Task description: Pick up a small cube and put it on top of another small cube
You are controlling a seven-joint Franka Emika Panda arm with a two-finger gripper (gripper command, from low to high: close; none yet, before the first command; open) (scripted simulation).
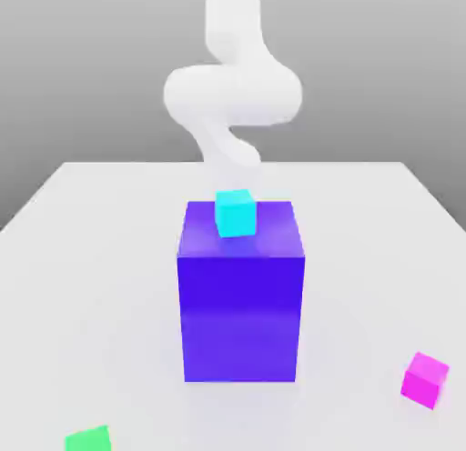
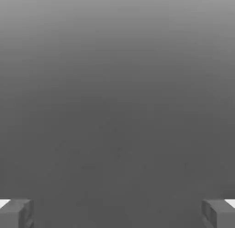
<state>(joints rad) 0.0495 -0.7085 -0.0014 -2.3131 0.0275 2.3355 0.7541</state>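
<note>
Nothing is being stacked yet: the small bright magenta-pink cube (image 1: 425,379) is sitting untouched at the exterior view's lower right, while the gripper (image 2: 117,213) is hanging released, grasping nothing.

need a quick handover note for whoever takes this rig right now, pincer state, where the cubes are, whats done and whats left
Pincer: open wide, nothing between its fingers, seen in the hand view.
Small magenta cube: on the table, toward the exterior view's right front, untouched.
Small cyan cube: at the top of the big blue-purple block; whether it rests on the block or sits just behind it I cannot tell.
Small green cube: on the table at the exterior view's left front edge.
Done: nothing yet, no cube grasped or stacked.
Left: reach the magenta cube, grasp it, lift it, set it on another small cube.
</note>
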